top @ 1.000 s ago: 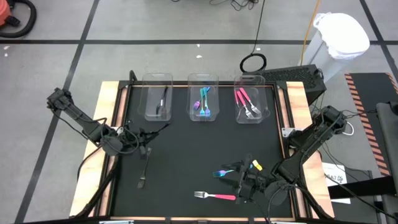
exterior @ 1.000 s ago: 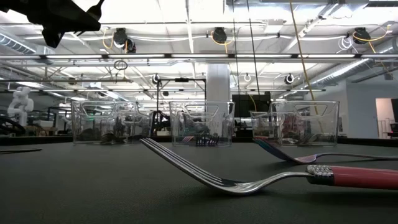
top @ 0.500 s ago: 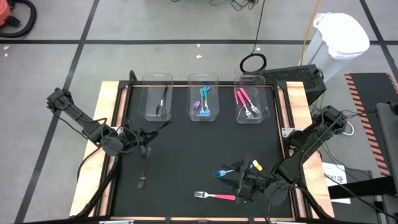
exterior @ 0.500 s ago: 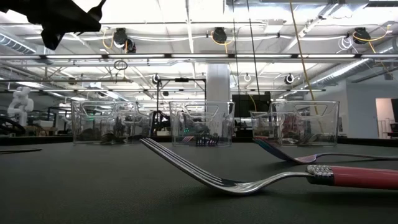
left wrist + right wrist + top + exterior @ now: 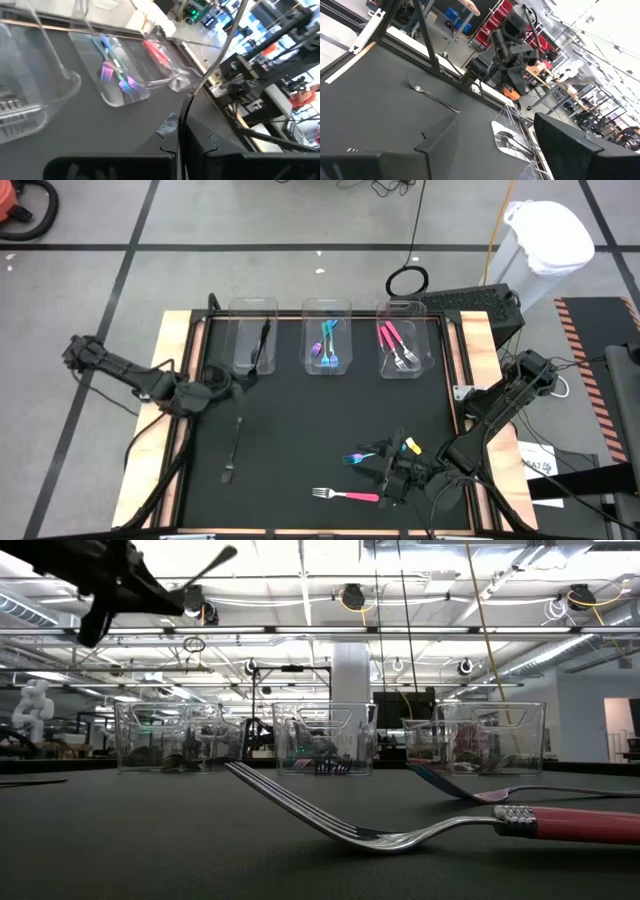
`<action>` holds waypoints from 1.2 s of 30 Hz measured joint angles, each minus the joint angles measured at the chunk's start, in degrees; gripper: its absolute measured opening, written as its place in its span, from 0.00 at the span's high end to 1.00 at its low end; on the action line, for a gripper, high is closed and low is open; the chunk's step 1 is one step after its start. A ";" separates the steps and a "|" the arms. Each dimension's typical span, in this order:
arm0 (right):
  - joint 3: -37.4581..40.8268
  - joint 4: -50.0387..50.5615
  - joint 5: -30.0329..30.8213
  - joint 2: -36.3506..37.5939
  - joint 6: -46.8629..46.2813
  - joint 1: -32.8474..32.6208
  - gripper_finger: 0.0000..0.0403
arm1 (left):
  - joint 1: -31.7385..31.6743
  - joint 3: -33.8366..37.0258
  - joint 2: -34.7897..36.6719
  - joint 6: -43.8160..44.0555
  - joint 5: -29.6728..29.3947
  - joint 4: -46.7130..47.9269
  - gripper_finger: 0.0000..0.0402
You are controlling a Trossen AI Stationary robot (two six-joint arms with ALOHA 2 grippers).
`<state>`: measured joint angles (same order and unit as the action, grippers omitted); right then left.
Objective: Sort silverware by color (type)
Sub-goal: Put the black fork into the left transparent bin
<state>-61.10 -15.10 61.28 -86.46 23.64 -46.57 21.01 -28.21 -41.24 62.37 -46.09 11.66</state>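
Near the table's front edge, the right gripper (image 5: pixel 392 477) is waiting, fingers spread, beside a pink-handled fork (image 5: pixel 345 495). Farther back on the left, the left gripper (image 5: pixel 228 381) is pinching a dark fork (image 5: pixel 210 70), hovering before the left bin (image 5: pixel 252 338).

Dark fork (image 5: pixel 262 343) pinched in my left claw (image 5: pixel 222 380), raised in front of left bin. Second dark fork (image 5: pixel 232 448) flat on mat. Pink-handled fork (image 5: pixel 345 495), blue-handled fork (image 5: pixel 362 456) flat by my right claw (image 5: pixel 392 477).
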 joint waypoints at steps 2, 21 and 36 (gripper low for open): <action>0.00 -0.01 0.00 0.02 0.00 0.00 0.38 | -4.27 -0.19 0.10 -0.09 3.12 1.65 0.97; 0.00 -0.01 -0.02 0.00 1.09 0.07 0.38 | -41.89 -4.39 -2.41 -8.33 36.39 18.01 0.97; 0.00 0.29 -0.02 0.00 1.09 0.07 0.38 | -47.25 -4.31 -11.89 -13.68 37.12 17.90 0.97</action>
<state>-61.10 -14.81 61.25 -86.46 24.73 -46.50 -26.24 -32.51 -53.13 48.69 -8.97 29.56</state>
